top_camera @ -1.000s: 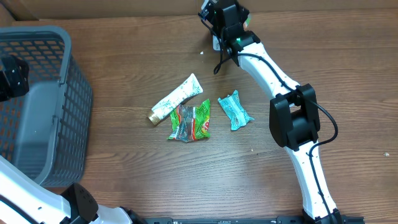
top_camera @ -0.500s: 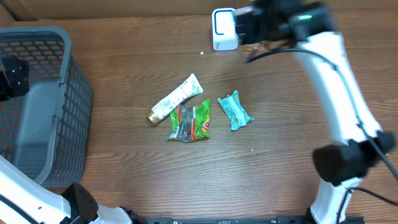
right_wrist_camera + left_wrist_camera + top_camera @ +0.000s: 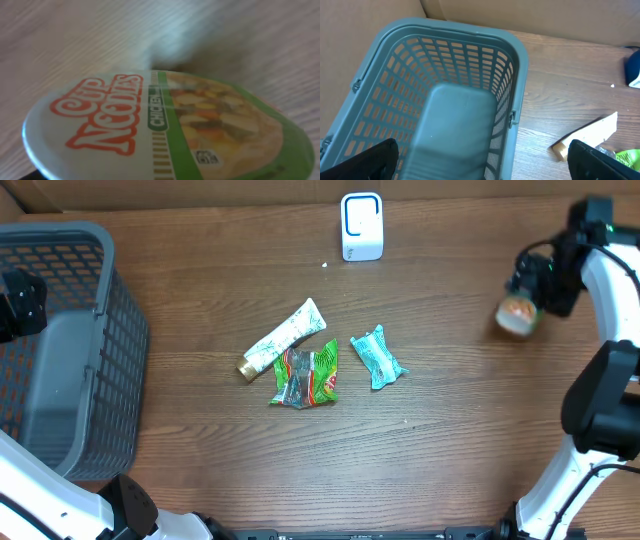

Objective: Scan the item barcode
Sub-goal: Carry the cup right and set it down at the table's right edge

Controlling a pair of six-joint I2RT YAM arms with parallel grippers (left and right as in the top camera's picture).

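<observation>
Far left: grey plastic basket (image 3: 70,410), mesh walls, standing on the wooden table (image 3: 200,470). The left gripper (image 3: 481,146) hangs over the basket with its fingers (image 3: 370,160) spread wide and nothing between them.

Centre of the table: a white tube (image 3: 284,338) lies on a slant, gold cap toward the basket. A crumpled green snack packet (image 3: 308,376) is just beside its lower edge. A teal packet (image 3: 377,359) lies near the green one, apart from it.

Back edge, centre: a white barcode scanner (image 3: 361,226) stands alone, well apart from the packets.

Right side: the Cup Noodles cup (image 3: 516,315) is at the tip of the right gripper (image 3: 535,292), tilted, well apart from the scanner. The gripper is clamped on the cup. In the right wrist view the chicken-flavour lid fills the frame, table grain blurred behind it; the fingers cannot be made out there.
</observation>
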